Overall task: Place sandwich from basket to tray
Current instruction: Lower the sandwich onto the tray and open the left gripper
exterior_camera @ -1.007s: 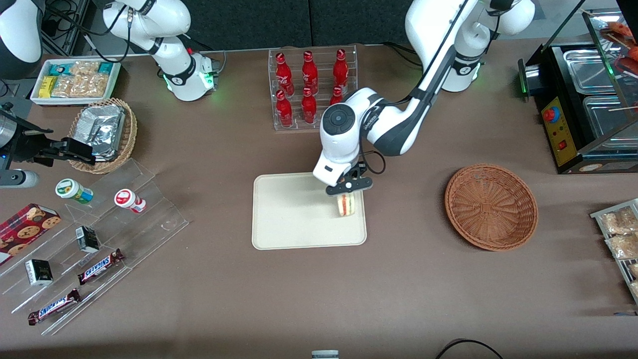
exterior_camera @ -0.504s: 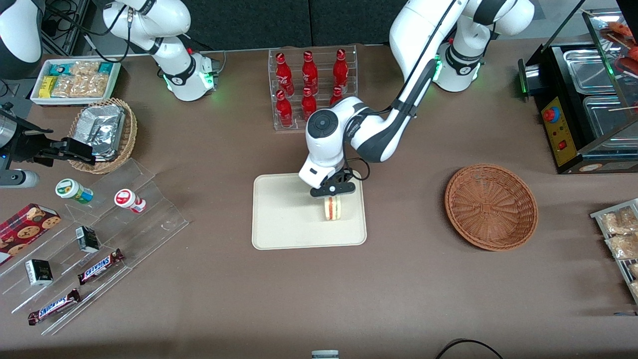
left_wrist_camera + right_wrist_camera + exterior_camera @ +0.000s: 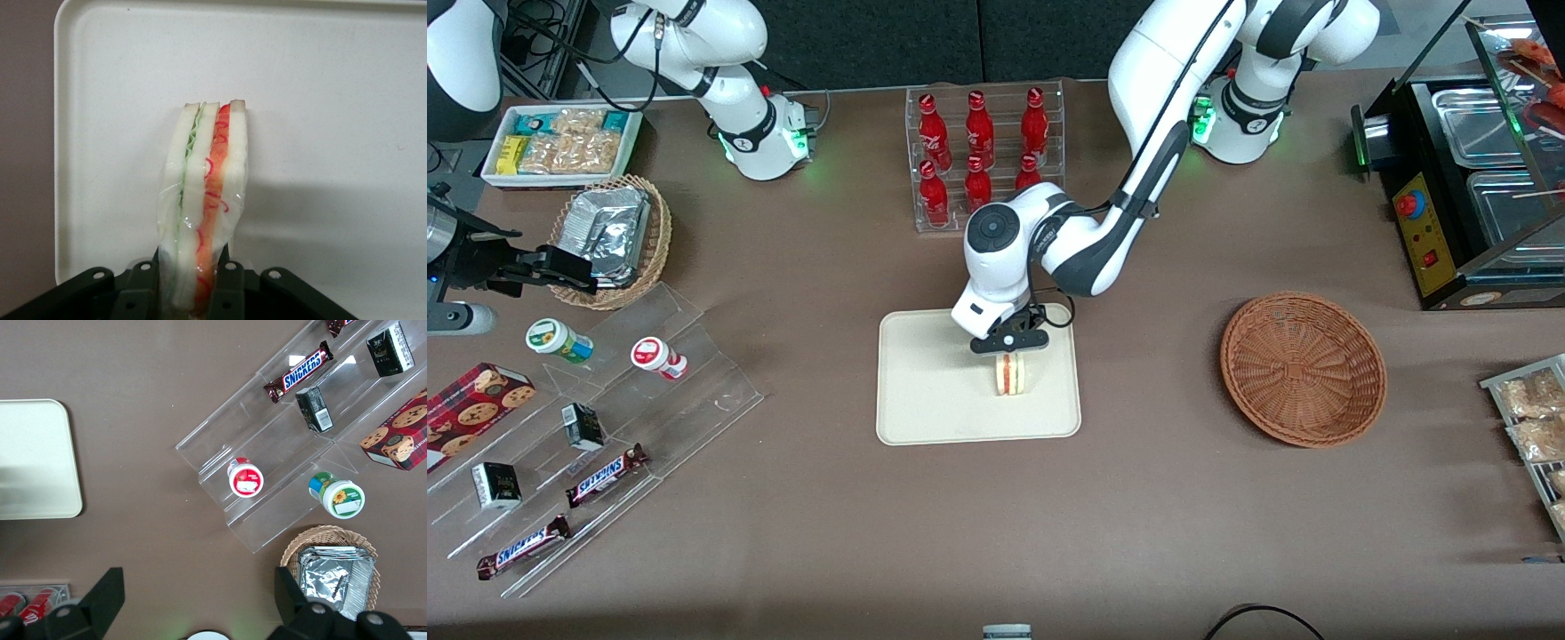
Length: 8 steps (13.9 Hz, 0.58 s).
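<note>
The sandwich [image 3: 1011,375], a plastic-wrapped wedge of pale bread with red-orange and green filling [image 3: 207,193], hangs upright over the cream tray [image 3: 934,391]. My left gripper [image 3: 1009,348] is shut on its upper end, and the black fingers [image 3: 225,280] press both bread faces. The sandwich sits over the tray's middle, slightly toward the working arm's end. I cannot tell whether its lower edge touches the tray [image 3: 333,100]. The reddish-brown wicker basket [image 3: 1303,367] stands empty toward the working arm's end of the table.
A clear rack of red bottles [image 3: 983,156] stands just past the tray, farther from the front camera. An acrylic stand with snack bars [image 3: 605,418] lies toward the parked arm's end, near a tan basket of foil packs [image 3: 612,238]. A black food warmer [image 3: 1467,178] stands above the basket.
My left gripper has carried the sandwich across the tray, away from the basket and toward the tray's middle. It stays shut on the sandwich throughout.
</note>
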{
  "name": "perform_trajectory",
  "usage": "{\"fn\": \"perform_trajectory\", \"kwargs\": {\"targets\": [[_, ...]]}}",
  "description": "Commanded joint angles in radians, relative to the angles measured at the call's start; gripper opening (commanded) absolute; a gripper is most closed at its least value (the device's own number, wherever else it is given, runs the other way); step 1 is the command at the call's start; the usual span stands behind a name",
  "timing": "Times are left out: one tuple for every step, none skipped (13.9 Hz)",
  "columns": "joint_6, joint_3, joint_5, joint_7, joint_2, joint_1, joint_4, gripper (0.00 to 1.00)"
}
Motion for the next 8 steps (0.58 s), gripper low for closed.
{"fn": "perform_trajectory", "kwargs": {"targets": [[-0.003,0.014,0.015,-0.004,0.025,-0.016,0.041,0.52],[-0.003,0.014,0.016,-0.002,0.025,-0.016,0.041,0.84],[-0.005,0.014,0.018,-0.002,0.025,-0.016,0.041,0.98],[-0.008,0.015,0.016,-0.004,0.02,-0.014,0.043,0.99],[-0.014,0.016,0.016,-0.004,0.012,-0.014,0.045,0.99],[-0.017,0.017,0.016,-0.008,0.003,-0.012,0.046,0.99],[-0.034,0.019,0.015,-0.01,-0.017,-0.011,0.046,0.99],[-0.075,0.019,0.015,-0.008,-0.037,-0.009,0.048,0.99]]}}
